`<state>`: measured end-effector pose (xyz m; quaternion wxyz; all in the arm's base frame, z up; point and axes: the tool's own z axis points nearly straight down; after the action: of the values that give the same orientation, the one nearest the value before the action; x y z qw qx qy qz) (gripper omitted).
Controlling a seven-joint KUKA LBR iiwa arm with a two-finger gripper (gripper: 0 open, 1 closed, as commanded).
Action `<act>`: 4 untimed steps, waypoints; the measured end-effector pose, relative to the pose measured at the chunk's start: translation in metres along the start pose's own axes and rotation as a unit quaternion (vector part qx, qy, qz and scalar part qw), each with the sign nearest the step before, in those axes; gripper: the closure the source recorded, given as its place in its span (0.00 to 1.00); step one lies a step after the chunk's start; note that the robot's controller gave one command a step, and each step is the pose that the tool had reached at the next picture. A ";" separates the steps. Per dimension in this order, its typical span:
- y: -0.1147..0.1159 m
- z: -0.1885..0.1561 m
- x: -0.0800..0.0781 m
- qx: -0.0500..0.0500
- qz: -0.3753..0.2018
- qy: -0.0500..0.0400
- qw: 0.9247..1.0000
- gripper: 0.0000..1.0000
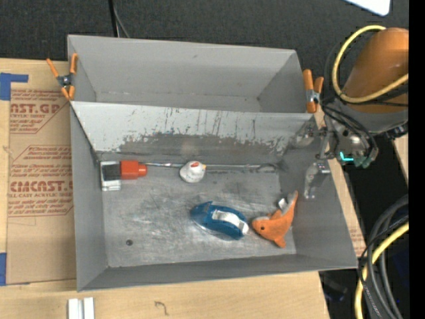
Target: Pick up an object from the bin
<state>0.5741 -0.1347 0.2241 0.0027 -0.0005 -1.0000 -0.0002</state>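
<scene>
My gripper (316, 173) hangs over the bin's right slope, above and slightly right of an orange fish-shaped toy (275, 226). The toy lies on the floor near the front right corner, its tail pointing up towards the gripper, with a small silvery bit at the tail's tip. Just left of the toy, touching or nearly touching it, lies a blue oval thing with a white patch (218, 220). I see nothing held in the gripper.
A small white round piece with a red spot (192, 171) rests near the back wall's foot. At the far left a clear block with an orange-red cap (123, 171) lies by the left slope. The arm's orange cover and cables stand outside the right rim.
</scene>
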 end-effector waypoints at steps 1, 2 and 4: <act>0.001 -0.005 -0.002 0.001 -0.001 -0.004 1.000 0.00; 0.001 0.050 0.010 0.001 -0.041 -0.006 0.999 0.00; -0.010 0.140 0.048 0.000 -0.134 -0.003 0.991 0.00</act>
<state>0.5258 -0.1449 0.0846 -0.0001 0.1338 -0.9910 -0.0004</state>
